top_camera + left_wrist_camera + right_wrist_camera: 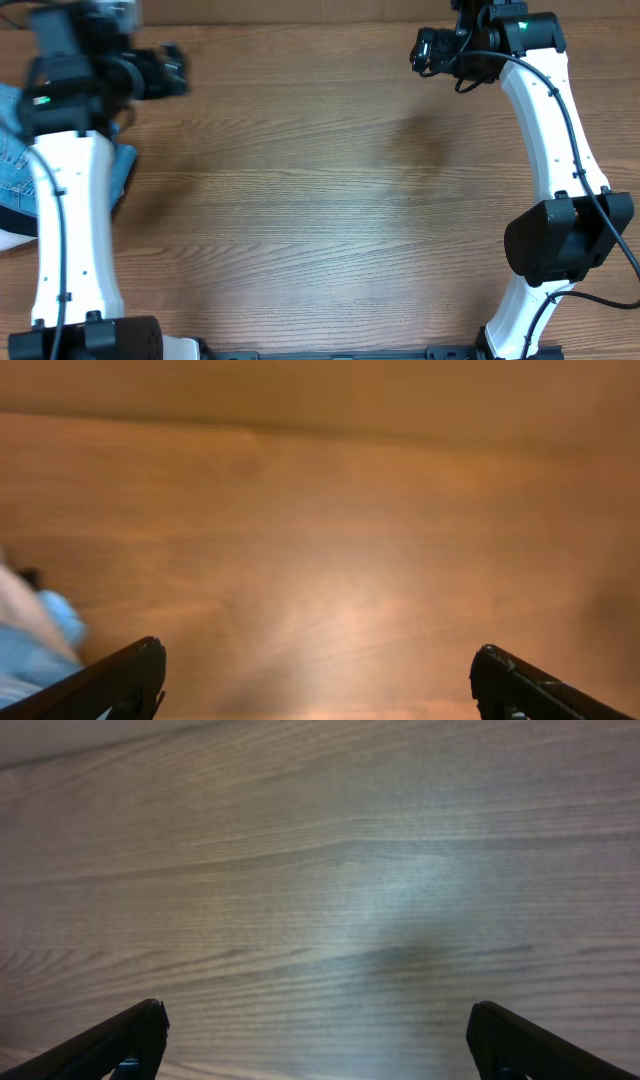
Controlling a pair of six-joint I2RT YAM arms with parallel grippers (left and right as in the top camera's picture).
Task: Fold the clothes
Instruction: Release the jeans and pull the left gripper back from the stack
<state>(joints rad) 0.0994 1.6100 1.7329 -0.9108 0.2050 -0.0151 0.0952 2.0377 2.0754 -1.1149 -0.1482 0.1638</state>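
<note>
- Nearest you, the left arm (70, 230) and the right arm (560, 150) rise from the near edge of the surface (320, 200), one on each side.
- Just left of the left arm, at the edge of the overhead view, you have a sliver of white cloth (10, 242) with a strip of black cloth (15, 218) touching it on the far side.
- Beyond those, the jeans (12, 150) lie bunched at the left edge of the surface.
  - The left arm hides part of them, and a blue corner shows on the arm's right side.
  - Most of the denim runs out of view, so you cannot tell how it is laid.
- Farther on, the left tool (172, 70) hangs over bare wood just past the jeans, with its jaws spread wide and nothing between them.
  - Its wrist view is blurred.
  - The fingers (125, 680) show at the bottom corners of that view, and the blue patch beside the left one is probably the jeans.
- Farthest away, the right tool (422, 50) sits at the far right, well apart from the jeans.
  - Its jaws are also wide and empty.
  - Its fingers (120, 1045) frame only wood grain.
</note>
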